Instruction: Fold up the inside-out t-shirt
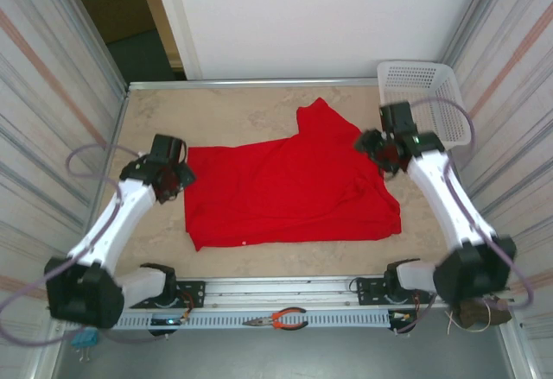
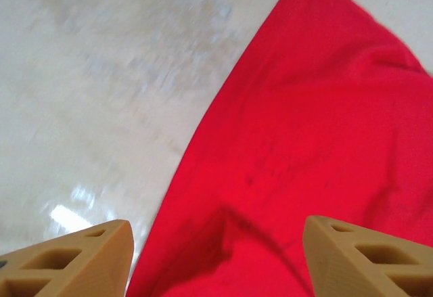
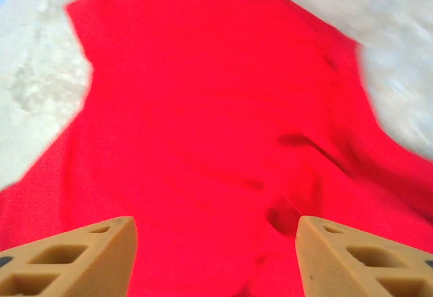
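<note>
One red t-shirt (image 1: 294, 191) is lying on the beige tabletop (image 1: 233, 107) between ribbed walls (image 1: 52, 94). Both left claw (image 1: 179, 180) and right claw (image 1: 380, 150) are gaping, empty.

Desk (image 1: 251, 111): pale beige top with a faint marbled pattern, metal-edged at the far side, enclosed by panelled walls left and right.

Inside-out t-shirt (image 1: 294, 193): bright red, lying flat and spread across the middle of the desk, long axis running left to right. One sleeve points toward the far edge. Surface wrinkled, chiefly on the right half. A small pale tag (image 1: 245, 243) shows near the near-left hem.

White mesh basket (image 1: 428, 94): standing in the far right corner, apart from the shirt.

Bare desk surface is visible around the shirt on all sides.
</note>
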You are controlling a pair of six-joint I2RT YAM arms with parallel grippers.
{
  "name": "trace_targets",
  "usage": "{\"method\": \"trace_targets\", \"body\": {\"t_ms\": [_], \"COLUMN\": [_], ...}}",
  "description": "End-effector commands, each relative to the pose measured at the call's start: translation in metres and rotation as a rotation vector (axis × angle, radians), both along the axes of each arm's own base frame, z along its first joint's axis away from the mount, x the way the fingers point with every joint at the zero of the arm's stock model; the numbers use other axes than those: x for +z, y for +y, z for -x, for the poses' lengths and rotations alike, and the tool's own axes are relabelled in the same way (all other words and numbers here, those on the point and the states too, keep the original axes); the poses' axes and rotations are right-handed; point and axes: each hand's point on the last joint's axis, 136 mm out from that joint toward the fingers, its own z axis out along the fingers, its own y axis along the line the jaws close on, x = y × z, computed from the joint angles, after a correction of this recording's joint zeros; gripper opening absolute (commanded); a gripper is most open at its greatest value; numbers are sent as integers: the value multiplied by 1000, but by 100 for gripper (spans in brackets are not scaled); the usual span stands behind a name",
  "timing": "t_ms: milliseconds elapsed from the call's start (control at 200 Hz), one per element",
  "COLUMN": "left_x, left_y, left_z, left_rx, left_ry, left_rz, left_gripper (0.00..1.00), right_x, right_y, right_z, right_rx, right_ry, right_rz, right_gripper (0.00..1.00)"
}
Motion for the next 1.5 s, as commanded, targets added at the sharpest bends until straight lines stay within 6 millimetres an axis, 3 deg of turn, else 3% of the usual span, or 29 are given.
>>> {"method": "trace_targets", "body": {"t_ms": [0,175,326,581,766,952,1092,1187,1323,1368,1383,1438,1498], "left_x": [-2,-30,-51,-68,-79,-82,-86,-91,-101,-101,-111,-116,-120], "left_y": [-4,2,4,2,4,8,8,7,6,6,5,3,0], "left_z": [-52,-110,-134,-148,-147,-151,-156,-159,-166,-168,-167,-171,-175], "left_rx": [-153,-189,-180,-176,-178,-166,-160,-160,-155,-152,-152,-151,-153], "left_ry": [-8,71,117,142,163,166,172,180,193,192,214,219,215], "left_rz": [-37,-69,-24,17,31,41,50,60,68,70,74,89,106], "left_gripper": [68,70,70,70,70,70,70,70,70,69,68,65,54], "right_x": [-9,-36,-64,-115,-140,-159,-162,-154,-145,-141,-140,-138,-134], "right_y": [23,42,51,63,88,98,97,94,89,86,86,83,81], "right_z": [-56,-151,-214,-276,-287,-285,-286,-288,-290,-290,-290,-290,-289], "right_rx": [163,225,242,221,267,280,273,264,258,255,255,252,252], "right_ry": [20,67,69,-38,-64,-43,-37,-49,-60,-62,-63,-64,-64], "right_rz": [51,100,113,-23,-64,-85,-111,-134,-157,-164,-167,-174,-180], "right_gripper": [69,73,75,79,77,70,45,23,0,0,0,0,0]}}
